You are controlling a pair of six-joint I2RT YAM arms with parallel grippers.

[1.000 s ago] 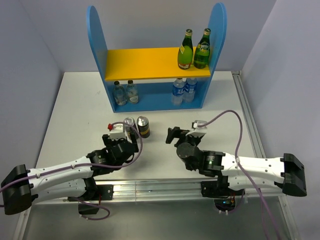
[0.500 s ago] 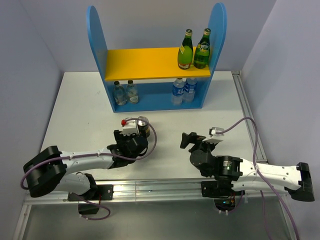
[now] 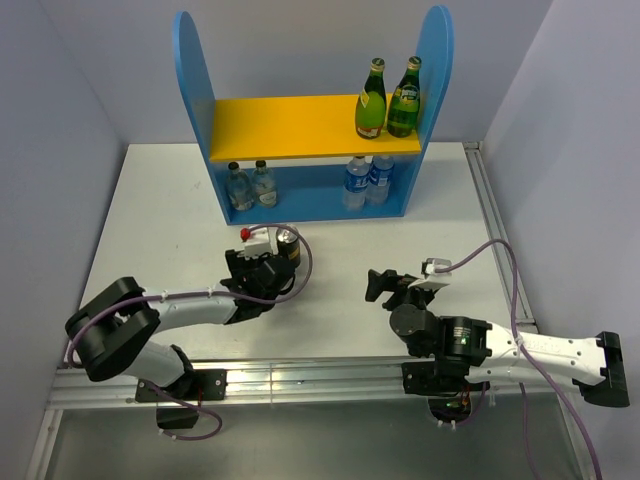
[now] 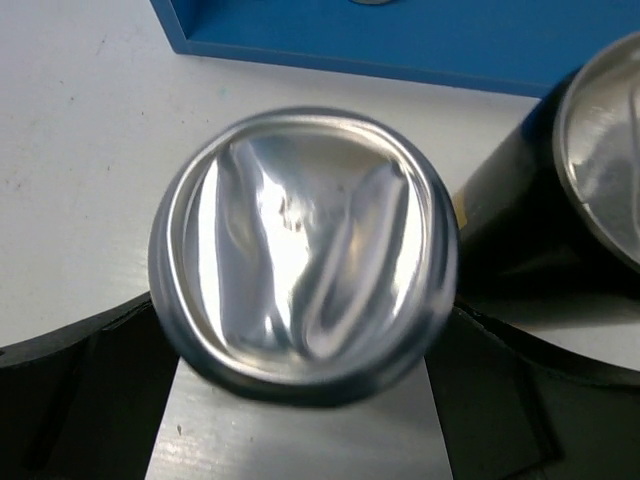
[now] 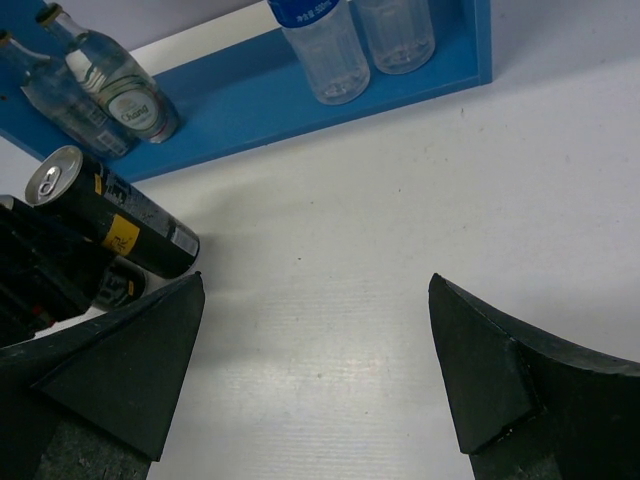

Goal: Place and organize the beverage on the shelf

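The left gripper (image 4: 300, 345) stood open around a dark can (image 4: 303, 240) beside the second can (image 4: 600, 150), while the right gripper (image 5: 315, 370) gaped empty.

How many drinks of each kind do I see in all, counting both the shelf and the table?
green glass bottles: 2
clear bottles with blue labels: 2
clear bottles with pale labels: 2
dark cans: 2
total: 8
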